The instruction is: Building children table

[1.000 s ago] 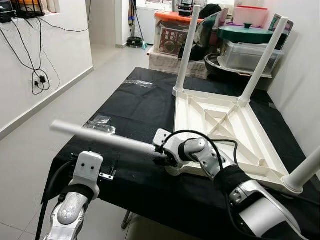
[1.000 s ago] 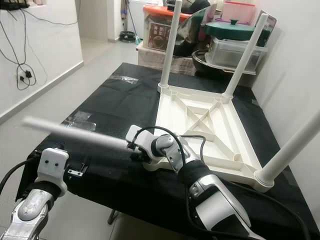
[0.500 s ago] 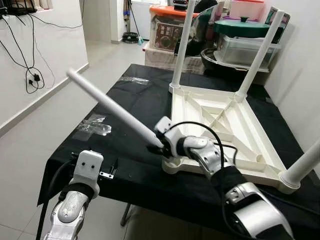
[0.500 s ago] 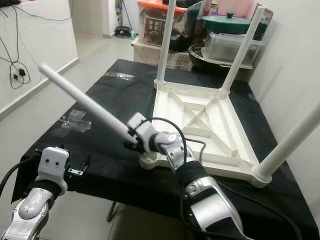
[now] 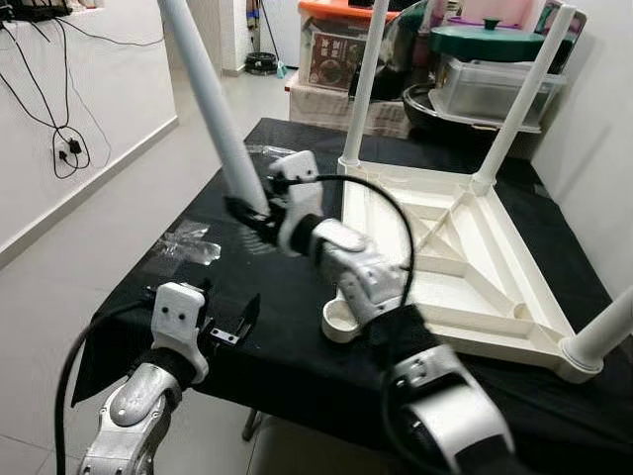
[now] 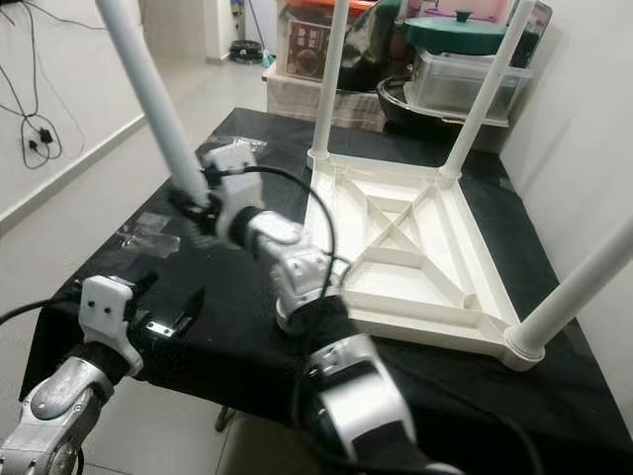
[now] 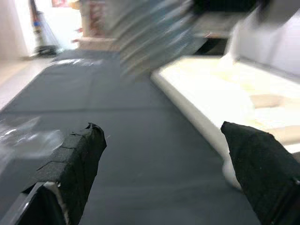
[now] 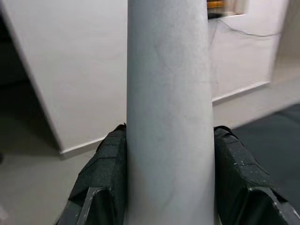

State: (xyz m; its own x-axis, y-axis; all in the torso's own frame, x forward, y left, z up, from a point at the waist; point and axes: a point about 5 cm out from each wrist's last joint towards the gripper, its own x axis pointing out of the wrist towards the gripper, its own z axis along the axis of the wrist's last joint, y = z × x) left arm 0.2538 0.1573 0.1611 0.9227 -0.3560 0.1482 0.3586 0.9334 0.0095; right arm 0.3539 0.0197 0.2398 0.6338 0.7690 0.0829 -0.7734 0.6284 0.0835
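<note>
Left eye view: my right gripper (image 5: 249, 210) clamps the lower end of the loose white cylindrical table leg (image 5: 213, 109), which rises steeply up and to the left over the black-clothed work table (image 5: 287, 341); the upturned cream plastic children's tabletop (image 5: 450, 262) lies just beside it, three legs already standing in its corners, and the empty round corner socket (image 5: 336, 320) sits at its near-left corner. I judge the step in hand to be seating this fourth leg: I should bring the leg upright, centre its free lower end over the socket, and turn it to screw its threaded end in. My left gripper (image 5: 232, 325) hovers at the table's near edge, fingers spread, holding nothing. Right eye view: the same layout; an orange-lidded storage box (image 6: 307, 40) behind carries a printed label too small to read. Left wrist view: the two black fingers (image 7: 72, 164) stand wide apart over the black cloth, the tabletop's pale edge blurred ahead. Right wrist view: both pads (image 8: 105, 173) press against the leg's sides; no writing is legible on it.
</note>
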